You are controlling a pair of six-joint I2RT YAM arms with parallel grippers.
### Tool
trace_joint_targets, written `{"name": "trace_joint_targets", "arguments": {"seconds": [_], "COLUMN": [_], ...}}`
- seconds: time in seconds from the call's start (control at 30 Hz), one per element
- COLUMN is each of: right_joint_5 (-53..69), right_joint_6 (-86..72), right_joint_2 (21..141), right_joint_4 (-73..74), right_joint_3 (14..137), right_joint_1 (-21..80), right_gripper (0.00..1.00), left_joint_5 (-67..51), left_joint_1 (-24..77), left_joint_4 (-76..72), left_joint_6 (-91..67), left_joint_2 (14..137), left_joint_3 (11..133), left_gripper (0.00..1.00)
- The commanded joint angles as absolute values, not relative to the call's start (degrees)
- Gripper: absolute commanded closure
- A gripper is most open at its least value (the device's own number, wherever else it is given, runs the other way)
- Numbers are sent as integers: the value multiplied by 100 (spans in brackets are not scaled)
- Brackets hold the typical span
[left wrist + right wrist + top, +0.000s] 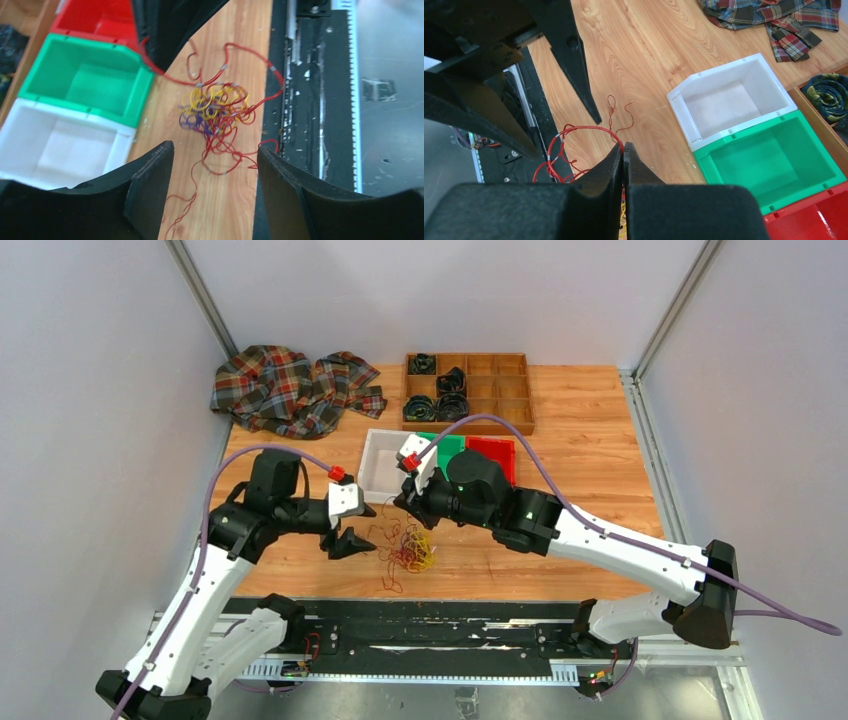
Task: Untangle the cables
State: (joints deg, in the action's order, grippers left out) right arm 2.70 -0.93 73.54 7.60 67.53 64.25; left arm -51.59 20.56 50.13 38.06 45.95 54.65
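Note:
The cables (410, 548) lie in a tangle of thin red, yellow and purple wires on the wooden table near its front edge; the left wrist view shows the knot (215, 107) ahead of my fingers. My left gripper (360, 528) stands open just left of the tangle, with only a loose red strand on the table between its fingers (150, 185). My right gripper (623, 146) is shut, and a red cable loop (574, 131) runs into its tip. It hovers over the tangle's far side (405, 505).
White (372, 468), green (445, 445) and red (492, 452) bins sit just behind the tangle. A wooden compartment tray (500, 390) holding black coils and a plaid cloth (290, 390) lie at the back. A black rail (420, 625) runs along the near edge.

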Motion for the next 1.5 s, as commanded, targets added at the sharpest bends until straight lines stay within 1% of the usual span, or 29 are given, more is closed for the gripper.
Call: {"name": "trace_joint_targets", "arguments": {"seconds": [0.0,0.1,0.17,0.27,0.3,0.33,0.4,0.5,0.77,0.9,1.07,1.23,1.37,1.47], "right_joint_5": [424,439,463,491,480,469,415,127,-380,-546,-780,-903,-777,-644], "right_joint_6": [-280,-345,-392,-454,-472,-481,-480,-409,-343,-360,-396,-468,-600,-773], "right_joint_2": [7400,7401,7390,7398,7407,7403,7356,7176,6649,6424,6136,6162,6277,6337], "right_joint_4": [581,544,514,463,459,457,486,619,1032,1151,1261,1240,1013,838], "right_joint_3": [7015,7036,7020,6983,6979,6959,6911,6787,6335,6128,5829,5642,5473,5349], "right_joint_1": [6464,6469,6469,6473,6477,6473,6477,6469,6400,6391,6298,6250,6240,6240], "right_gripper": [99,99,99,99,99,99,99,99,99,99,99,99,99,99], "left_joint_5": [-5824,-5748,-5660,-5439,-5277,-5061,-4623,-4149,-3681,-3493,-2872,-2280,-1993,-2024], "left_joint_1": [2309,2369,2365,2372,2380,2373,2373,2374,2369,2371,2365,2369,2371,2366], "left_joint_4": [5062,5048,4882,4200,3891,3550,2966,2705,3707,3833,3767,3139,2534,2046], "left_joint_6": [3923,4090,4040,3513,3277,2988,2528,2565,3180,3281,3854,4189,4048,3983], "left_joint_2": [4681,4731,4714,4552,4469,4380,4155,3814,3696,3640,3657,4022,4699,5231], "left_joint_3": [5598,5504,5444,5262,5184,5094,4927,4922,5729,5852,5915,6161,6909,7555], "left_gripper": [36,48,63,92,98,99,99,100,100,99,99,99,99,99]}}
